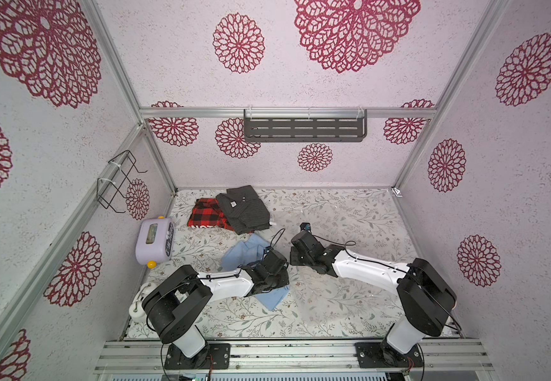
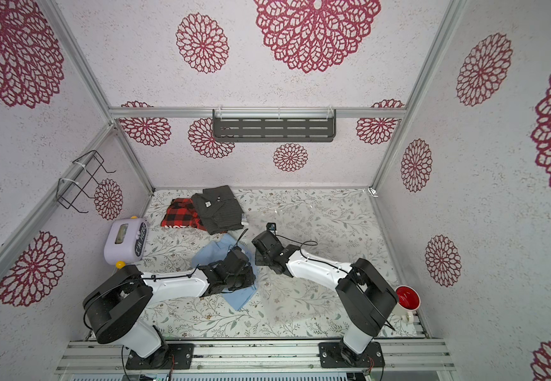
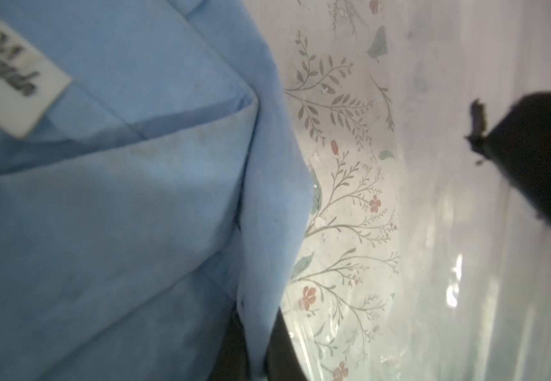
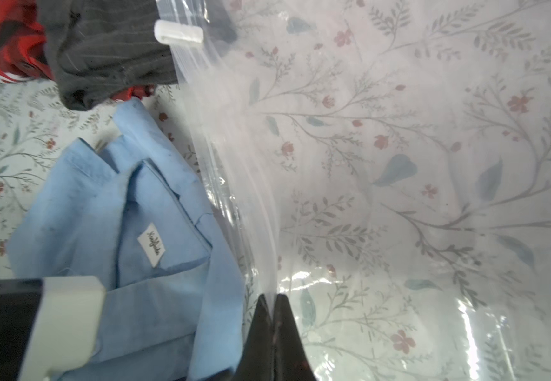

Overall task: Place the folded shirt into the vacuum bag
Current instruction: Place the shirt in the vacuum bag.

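Observation:
The folded shirt [image 1: 244, 252] is light blue and lies left of centre on the floral table, seen in both top views [image 2: 210, 255]. My left gripper [image 3: 256, 343] is shut on a fold at the shirt's [image 3: 102, 214] edge; the arm covers it from above. The vacuum bag [image 1: 317, 297] is clear plastic spread to the right of the shirt. My right gripper [image 4: 273, 303] is shut on the bag's zip strip [image 4: 234, 198], holding that edge raised beside the shirt [image 4: 155, 297]. A white slider clip [image 4: 178, 31] sits at the strip's far end.
A grey sweater [image 1: 244, 211] and a red plaid shirt [image 1: 206, 214] lie at the back left. A lilac box [image 1: 155, 240] stands by the left wall, and a red cup [image 2: 406, 297] at the front right corner. A dark shelf [image 1: 304, 128] hangs on the back wall.

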You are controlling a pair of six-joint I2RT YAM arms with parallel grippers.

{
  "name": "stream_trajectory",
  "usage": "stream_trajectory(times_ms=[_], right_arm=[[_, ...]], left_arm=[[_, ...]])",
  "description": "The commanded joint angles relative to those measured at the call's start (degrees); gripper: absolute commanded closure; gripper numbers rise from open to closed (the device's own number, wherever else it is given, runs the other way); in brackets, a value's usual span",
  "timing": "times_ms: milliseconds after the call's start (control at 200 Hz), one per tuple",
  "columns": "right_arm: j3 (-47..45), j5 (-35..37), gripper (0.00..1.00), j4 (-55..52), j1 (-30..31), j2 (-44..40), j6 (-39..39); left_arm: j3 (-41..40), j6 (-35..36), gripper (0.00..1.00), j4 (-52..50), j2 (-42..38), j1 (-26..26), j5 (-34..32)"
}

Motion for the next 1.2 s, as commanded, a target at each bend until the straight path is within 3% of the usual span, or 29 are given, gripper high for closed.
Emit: stream_trajectory(times_ms=[0,285,540,665,911,1196], right_arm=[[-1.8,-1.9,1.0,4.4,-0.1,-3.7,2.3],[-4.8,-3.7,1.0,6.6,0.0,-7.4,3.9],[5.7,10.3,1.0,-13.3,3.3,-1.9,-0.2],[8.4,14.2,1.0,-17.4,4.6,-0.7,-0.5],[7.6,11.6,1.0,-13.7,4.9,-0.2,-1.3],[9.0,11.4,1.0,-12.6,4.7,3.2,-1.5]], left_arm=[[-0.4,-0.3,1.0,2.0,1.0,-0.5,-0.6],[-0.5,-0.6,1.0,3.2,1.5,-0.5,0.1],[-1.0,-0.9,1.0,3.2,1.3,-0.2,-0.3],[-1.1,-0.9,1.0,3.2,1.2,-0.3,-0.4],[-1.1,-0.5,1.0,2.2,-0.8,-0.2,-0.2],[-1.9,1.6,1.0,-6.8,-13.3,-0.2,-2.6]])
